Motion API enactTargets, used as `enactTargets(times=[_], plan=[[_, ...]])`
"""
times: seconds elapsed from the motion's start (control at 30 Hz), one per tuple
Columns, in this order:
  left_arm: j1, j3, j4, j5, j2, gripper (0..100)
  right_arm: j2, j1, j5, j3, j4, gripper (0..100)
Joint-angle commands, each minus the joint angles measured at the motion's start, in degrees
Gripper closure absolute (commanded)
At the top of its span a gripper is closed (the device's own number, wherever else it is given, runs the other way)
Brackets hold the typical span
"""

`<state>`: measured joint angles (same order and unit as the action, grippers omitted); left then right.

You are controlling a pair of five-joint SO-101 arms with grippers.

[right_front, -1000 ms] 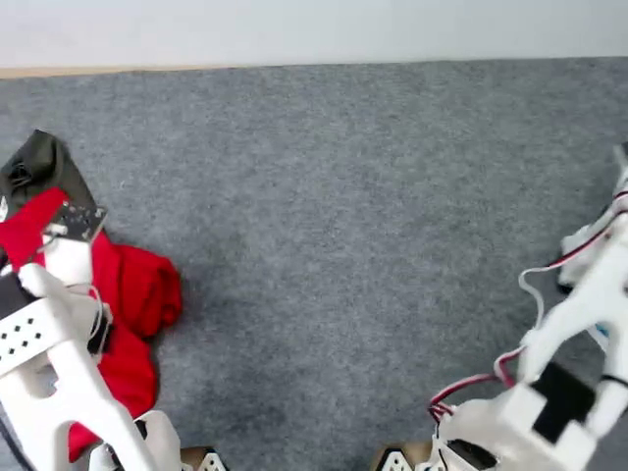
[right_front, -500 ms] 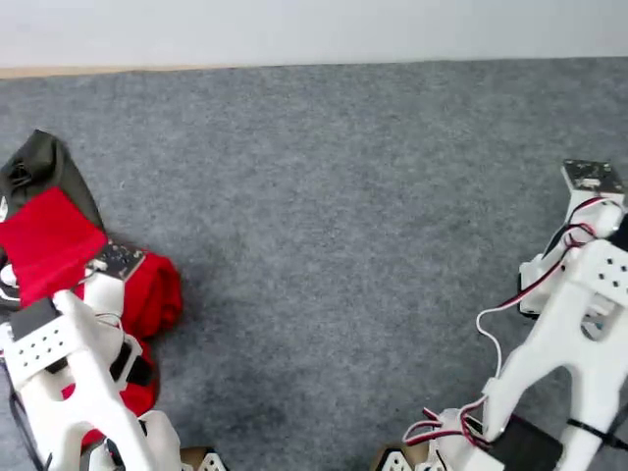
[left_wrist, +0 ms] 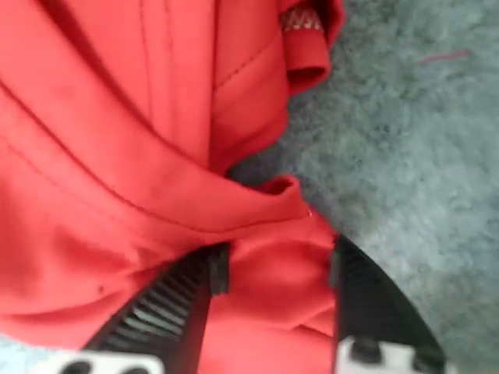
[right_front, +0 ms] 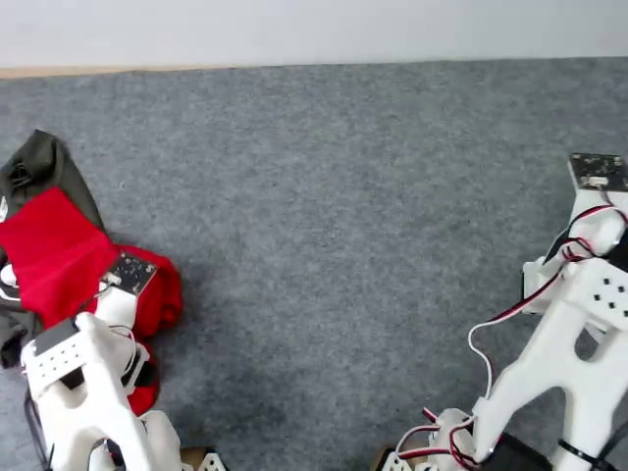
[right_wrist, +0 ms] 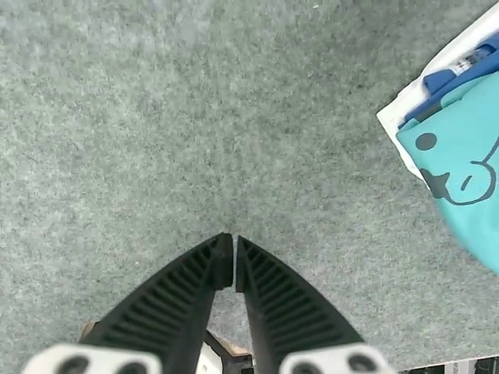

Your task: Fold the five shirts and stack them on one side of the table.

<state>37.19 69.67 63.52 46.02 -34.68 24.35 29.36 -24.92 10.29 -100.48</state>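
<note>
High view: one red shirt (right_front: 59, 255)

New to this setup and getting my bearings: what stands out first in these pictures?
The bright red shirt stands out, crumpled at the left edge of the grey mat over a dark garment, with the left gripper open around one of its folds. Opposite, the right gripper hangs shut above bare mat, a teal shirt lying nearby.

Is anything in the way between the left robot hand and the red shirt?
No, nothing visible is in the way. The left hand is right down on the red shirt. The hand is open, with a bunch of red cloth inside it.
</note>
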Motion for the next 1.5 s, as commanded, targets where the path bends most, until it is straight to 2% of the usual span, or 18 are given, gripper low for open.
enactTargets(times=[0.0, 0.13, 0.3, 0.47, 0.67, 0.87, 1.0, 1.1, 1.27, 1.37, 1.47], plan=[[-0.18, 0.92, -2.99, 0.62, -0.88, 86, 2.15, -0.40, 0.44, -0.35, -2.42, 98.8], [-0.26, -1.19, -2.64, 0.44, -1.23, 100, 2.33, -0.40, 0.44, -0.35, -2.42, 98.8], [-1.58, -13.41, 7.12, -1.41, -1.49, 100, 4.18, -0.40, 0.44, -0.35, -2.42, 98.8], [-7.74, -31.96, 15.47, -14.07, -1.49, 100, 6.73, -0.40, 0.35, -0.35, -2.42, 98.8], [-21.63, -47.78, 17.58, -29.19, -1.05, 100, 10.24, -0.40, 0.26, -0.35, -2.42, 98.8], [-41.23, -51.91, 11.78, -38.51, -0.97, 100, 13.49, -0.40, 0.09, 0.53, -2.51, 98.8], [-55.56, -50.86, 5.89, -39.82, 0.00, 100, 15.87, -0.40, -0.35, 5.01, -2.51, 98.8], [-63.65, -51.03, 3.52, -39.82, 3.87, 100, 18.59, -0.40, -2.81, 8.79, -2.42, 98.8], [-70.77, -51.56, -4.31, -39.82, 13.01, 100, 23.78, -0.31, -5.36, 13.36, -2.42, 98.8], [-72.18, -55.78, -9.67, -39.82, 20.31, 100, 25.98, -0.31, -6.51, 15.56, -2.42, 98.8], [-72.18, -63.69, -11.16, -39.82, 29.89, 100, 26.95, -0.40, -6.77, 18.46, -2.33, 98.8]])
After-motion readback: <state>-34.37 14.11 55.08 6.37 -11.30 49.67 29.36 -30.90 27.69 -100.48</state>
